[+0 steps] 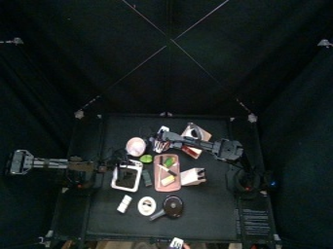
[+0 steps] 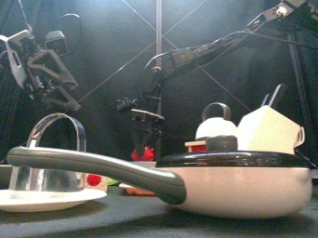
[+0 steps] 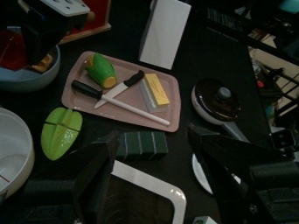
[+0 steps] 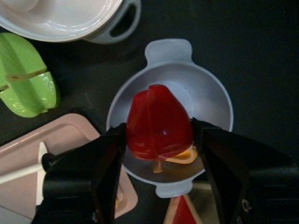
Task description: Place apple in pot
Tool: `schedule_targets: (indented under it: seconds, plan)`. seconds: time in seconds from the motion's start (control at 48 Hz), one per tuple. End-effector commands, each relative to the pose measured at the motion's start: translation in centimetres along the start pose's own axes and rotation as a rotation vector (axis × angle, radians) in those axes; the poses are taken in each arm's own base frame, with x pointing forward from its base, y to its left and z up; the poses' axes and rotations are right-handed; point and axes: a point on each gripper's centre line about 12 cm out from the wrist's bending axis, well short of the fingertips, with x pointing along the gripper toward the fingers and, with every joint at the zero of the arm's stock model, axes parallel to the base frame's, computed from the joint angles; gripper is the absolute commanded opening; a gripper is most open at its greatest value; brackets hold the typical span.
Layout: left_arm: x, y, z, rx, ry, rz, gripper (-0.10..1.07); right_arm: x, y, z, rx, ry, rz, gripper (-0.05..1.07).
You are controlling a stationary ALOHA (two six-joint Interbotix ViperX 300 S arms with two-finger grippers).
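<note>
Gripping the apple (image 4: 158, 109) by its sides, the right gripper (image 4: 160, 131) has its fingers narrowed onto the red fruit and holds it just above a small grey bowl (image 4: 201, 80) with tab handles (an orange scrap lies in the bowl's bottom, under the fruit). The apple is not in the pot (image 4: 52, 17): that pale round vessel sits just beside the grey bowl, with a flat green leaf-shaped item (image 4: 24, 77) near both. In the top view the right arm reaches in from the right to the table's middle, beside the pot. The pink tray (image 3: 163, 114) lies close by, carrying a knife (image 3: 111, 94) and a small green piece (image 3: 103, 68); a dark green block (image 3: 140, 143) rests just off its edge. The left gripper (image 3: 149, 153) moves above the table's left side with its fingers spread wide, over a white square dish (image 3: 146, 192).
</note>
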Motion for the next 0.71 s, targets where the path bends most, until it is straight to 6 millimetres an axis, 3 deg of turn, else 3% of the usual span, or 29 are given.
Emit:
schedule_targets:
  seconds: [0.0, 0.354, 0.688]
  plan:
    - [-0.2, -0.3, 0.9, 0.002, -0.033, -0.017, 0.96, -4.1, -0.6, 1.7, 0.023, -0.113, 0.009, 0.73]
    - [-2.4, -1.7, 1.3, 0.024, -0.157, -0.132, 0.96, -6.6, 0.6, 4.2, 0.113, -0.312, 0.145, 0.73]
    - [-2.7, -1.5, 1.0, 0.019, -0.164, -0.129, 0.96, -6.6, 2.3, 7.2, 0.154, -0.478, 0.222, 0.75]
